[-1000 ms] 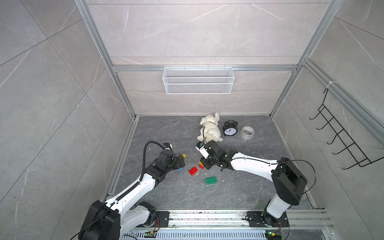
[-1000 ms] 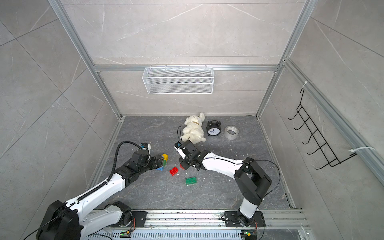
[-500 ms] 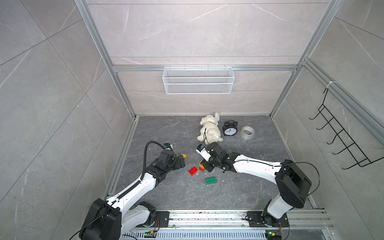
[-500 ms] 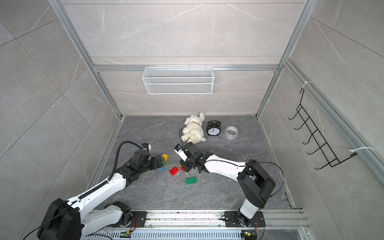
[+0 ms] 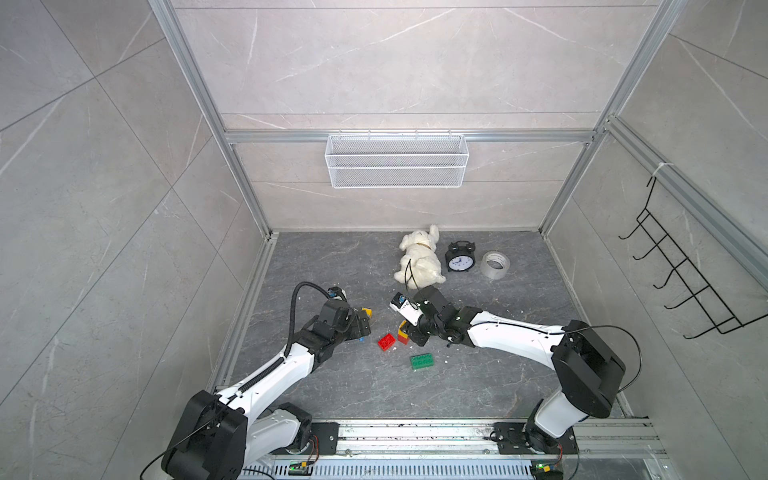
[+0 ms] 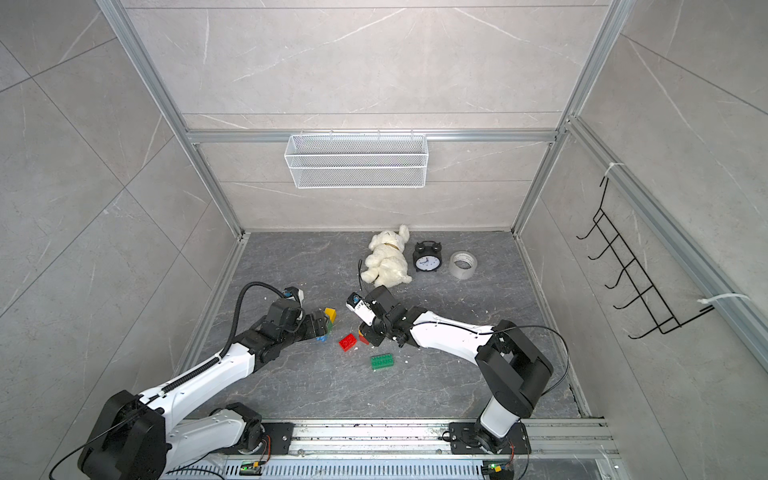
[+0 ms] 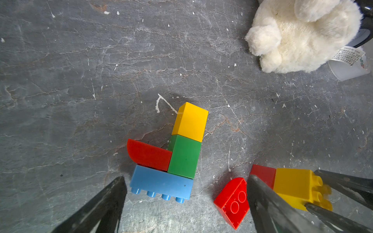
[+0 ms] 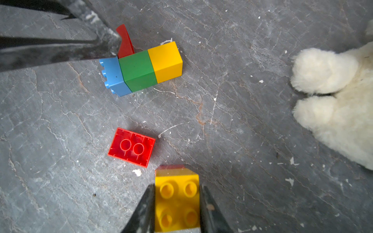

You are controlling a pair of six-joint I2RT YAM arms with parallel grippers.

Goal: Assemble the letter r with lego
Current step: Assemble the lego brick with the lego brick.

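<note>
A joined lego piece lies flat on the floor: blue brick (image 7: 161, 184), curved red brick (image 7: 148, 154), green brick (image 7: 184, 156) and yellow brick (image 7: 190, 121). My left gripper (image 7: 186, 180) is open, its fingers wide apart just short of the blue brick's studs. My right gripper (image 8: 177, 186) is shut on a yellow brick (image 8: 177, 201) with a red brick (image 8: 170, 167) stuck under it, low over the floor. A loose red brick (image 8: 131, 147) lies upside down between the grippers. In both top views a green brick (image 5: 423, 361) (image 6: 382, 361) lies nearer the front.
Behind the right gripper are a white plush toy (image 5: 419, 259), a black alarm clock (image 5: 459, 259) and a tape roll (image 5: 495, 264). A wire basket (image 5: 397, 160) hangs on the back wall and a hook rack (image 5: 681, 282) on the right wall.
The right gripper has shifted slightly toward the front with its yellow-and-red stack. The left arm and the loose bricks have not moved.
</note>
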